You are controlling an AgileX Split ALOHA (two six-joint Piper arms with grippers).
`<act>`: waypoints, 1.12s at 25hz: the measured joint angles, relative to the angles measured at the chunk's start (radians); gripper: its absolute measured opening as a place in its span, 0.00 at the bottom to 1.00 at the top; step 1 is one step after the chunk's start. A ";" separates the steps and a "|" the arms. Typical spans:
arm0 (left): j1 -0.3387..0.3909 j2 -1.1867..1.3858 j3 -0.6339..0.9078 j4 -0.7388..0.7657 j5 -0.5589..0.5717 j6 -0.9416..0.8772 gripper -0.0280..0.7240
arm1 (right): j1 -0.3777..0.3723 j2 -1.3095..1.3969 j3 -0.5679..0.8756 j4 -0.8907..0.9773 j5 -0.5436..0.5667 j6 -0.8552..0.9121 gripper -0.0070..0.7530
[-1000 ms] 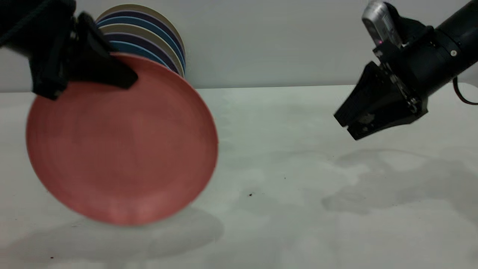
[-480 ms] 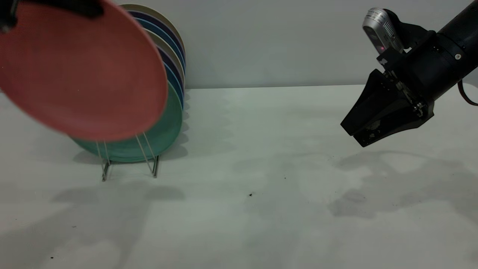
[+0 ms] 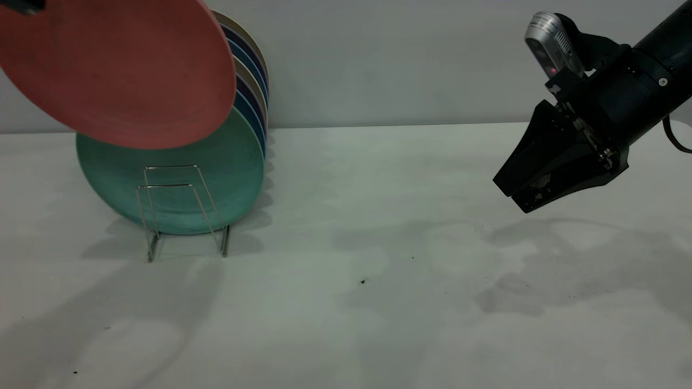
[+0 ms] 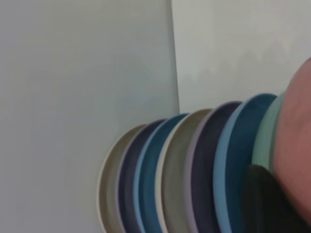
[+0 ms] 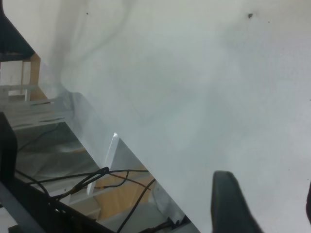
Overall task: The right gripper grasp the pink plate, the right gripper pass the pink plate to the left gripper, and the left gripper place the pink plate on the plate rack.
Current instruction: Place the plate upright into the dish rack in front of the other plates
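The pink plate (image 3: 116, 70) hangs tilted at the upper left, above and in front of the plate rack (image 3: 173, 186). Its lower edge overlaps the top of the teal-green plate (image 3: 227, 173), the front one in the rack. Only a black sliver of my left gripper (image 3: 21, 5) shows at the top corner, at the plate's upper rim. In the left wrist view a dark finger (image 4: 265, 204) lies against the pink plate (image 4: 296, 145). My right gripper (image 3: 508, 192) hovers open and empty above the table at the right, far from the plate.
Several blue, purple and beige plates (image 3: 254, 81) stand in the rack behind the teal one, also seen in the left wrist view (image 4: 194, 170). Two silver wire loops stand free in front of the teal plate. The white table (image 3: 378, 281) has small dark specks.
The pink plate has risen from low in front of the rack to above it, uncovering the teal plate and the wire loops. My right gripper dipped slightly, then held still.
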 joint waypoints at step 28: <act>0.001 0.187 0.000 -0.036 -0.078 -0.012 0.14 | 0.000 0.000 0.000 -0.005 0.001 0.000 0.53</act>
